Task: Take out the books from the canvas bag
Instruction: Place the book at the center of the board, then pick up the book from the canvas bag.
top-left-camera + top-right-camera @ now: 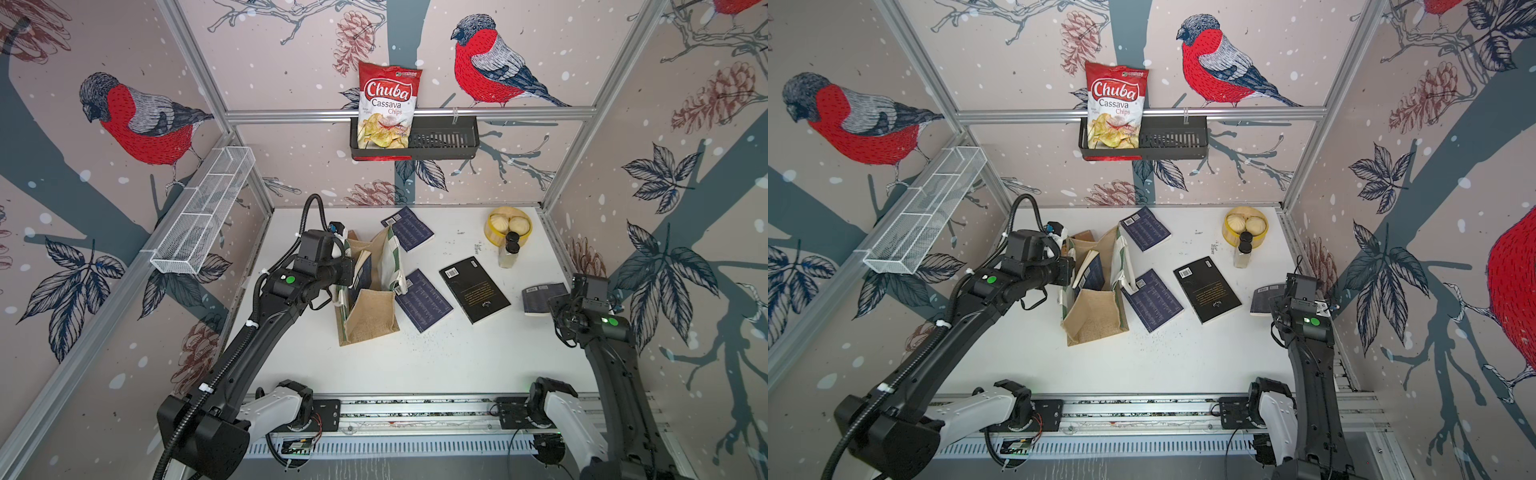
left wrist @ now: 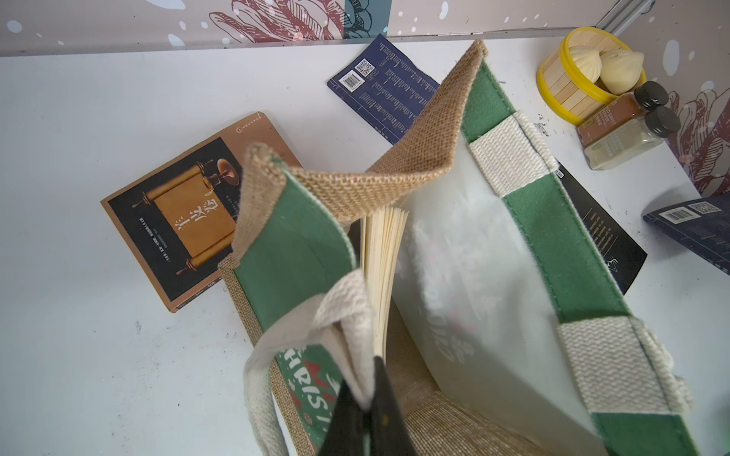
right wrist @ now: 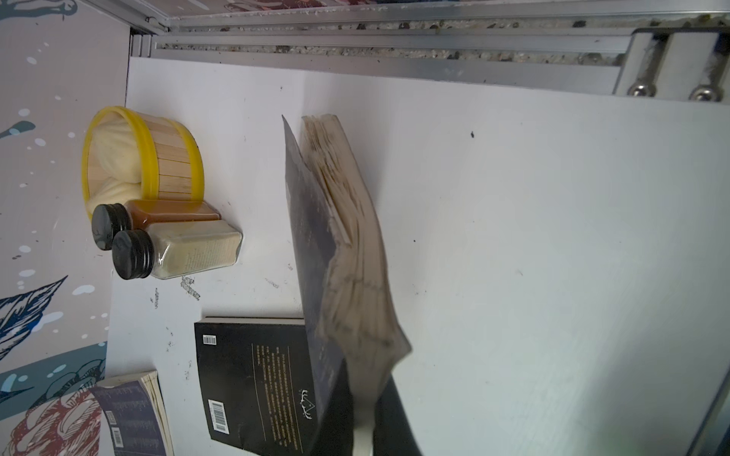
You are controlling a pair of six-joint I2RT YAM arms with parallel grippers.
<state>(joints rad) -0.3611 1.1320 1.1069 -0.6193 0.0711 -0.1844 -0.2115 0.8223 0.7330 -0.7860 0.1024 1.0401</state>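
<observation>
The white worktop [image 1: 436, 365] is carrying the upright canvas bag [image 1: 370, 318]. The left hand [image 2: 365, 398] is pinching the bag's white handle [image 2: 343, 312], fully closed. A cream-edged book [image 2: 385, 252] is standing inside the bag. Well right of the bag, the right hand [image 3: 365, 410] is clamping a navy book [image 3: 347, 252].

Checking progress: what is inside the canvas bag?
At least one book, cream page edges and navy cover, stands inside the canvas bag. The bag's floor beneath is covered, so further books cannot be ruled out.

A lab cell: aluminium frame [image 1: 291, 116], bird-print walls [image 1: 137, 120].
</observation>
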